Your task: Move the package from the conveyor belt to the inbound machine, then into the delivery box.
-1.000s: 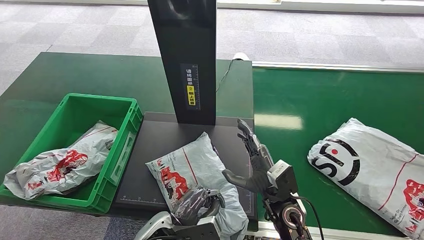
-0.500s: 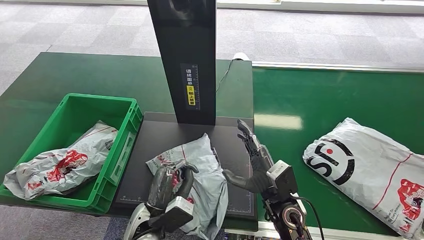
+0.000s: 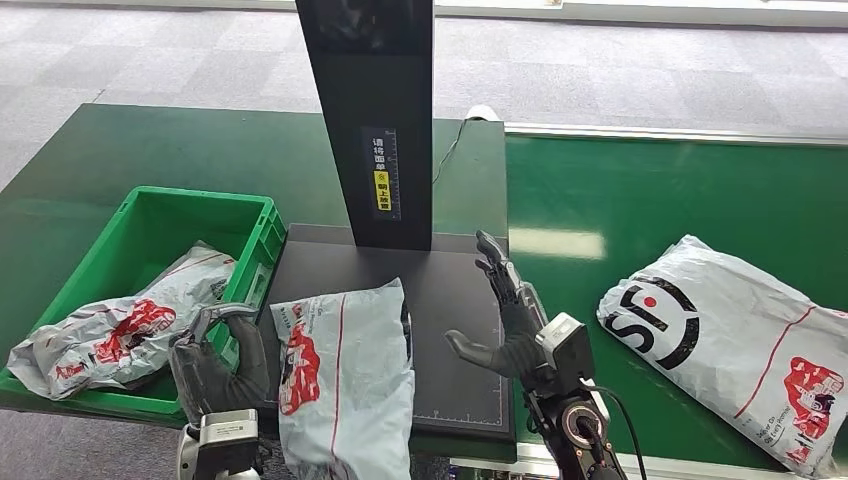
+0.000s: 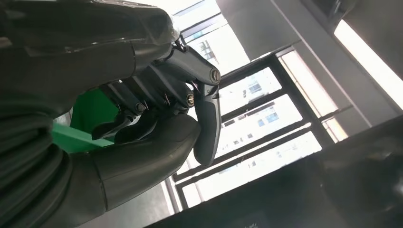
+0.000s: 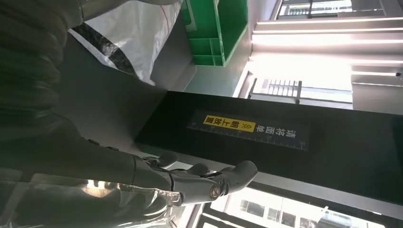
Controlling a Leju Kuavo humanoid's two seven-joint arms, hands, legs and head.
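We are looking at a parcel-sorting station, the kind found in a logistics hall or a test lab for one. A green conveyor belt (image 3: 660, 200) with a metal edge rail carries a printed courier bag (image 3: 735, 345). Beside it a black scanning platform (image 3: 455, 300) stands under a tall black column (image 3: 372, 110) bearing a yellow warning label (image 3: 382, 189). A green plastic crate (image 3: 150, 240) sits on a dark green bench (image 3: 200, 150) and holds another mail bag (image 3: 120, 330). Grey carpet tiles (image 3: 620, 70) cover the floor; the wrist views show large windows (image 4: 247, 95).
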